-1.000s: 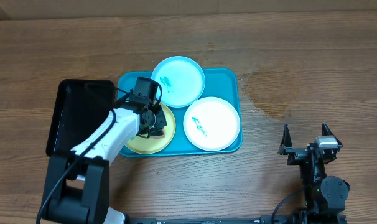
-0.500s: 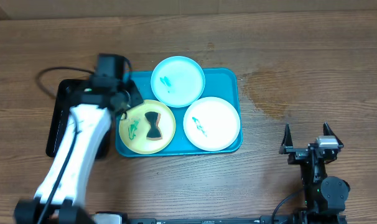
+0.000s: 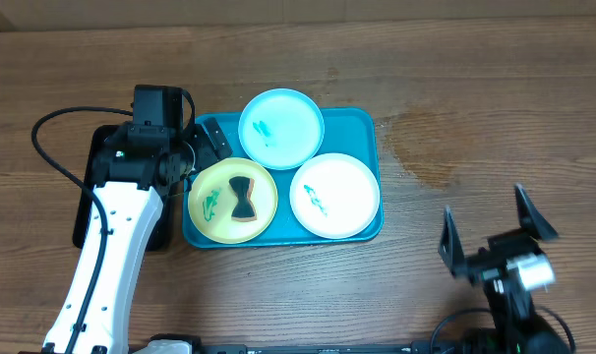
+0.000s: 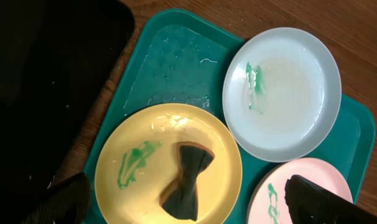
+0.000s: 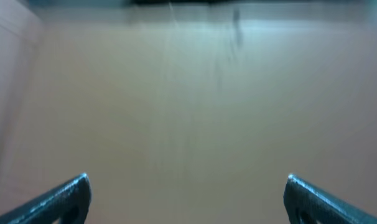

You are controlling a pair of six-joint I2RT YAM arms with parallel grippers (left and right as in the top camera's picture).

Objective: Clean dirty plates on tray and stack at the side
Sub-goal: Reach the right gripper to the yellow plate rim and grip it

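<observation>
The turquoise tray (image 3: 363, 133) holds three plates: a pale cyan plate (image 3: 281, 128) at the back, a yellow-green plate (image 3: 215, 211) front left and a white plate (image 3: 335, 196) front right, each with a green smear. A dark bow-shaped sponge (image 3: 242, 198) lies loose on the yellow-green plate. My left gripper (image 3: 205, 147) hangs open above the tray's back left corner. In the left wrist view the gripper (image 4: 188, 205) spans the sponge (image 4: 188, 177) and yellow-green plate (image 4: 139, 186) from above, with the cyan plate (image 4: 282, 93) and white plate (image 4: 303, 168) to the right. My right gripper (image 3: 490, 228) stands open and empty.
A black tray (image 3: 121, 157) lies left of the turquoise tray, partly under my left arm, and fills the upper left of the left wrist view (image 4: 45, 74). Water drops sit on the bare tray floor (image 4: 170, 62). The right wrist view shows only blurred table (image 5: 188, 93).
My left gripper has opened, left the sponge on the yellow-green plate and drawn back up and to the left. The right arm has shifted and tilted.
</observation>
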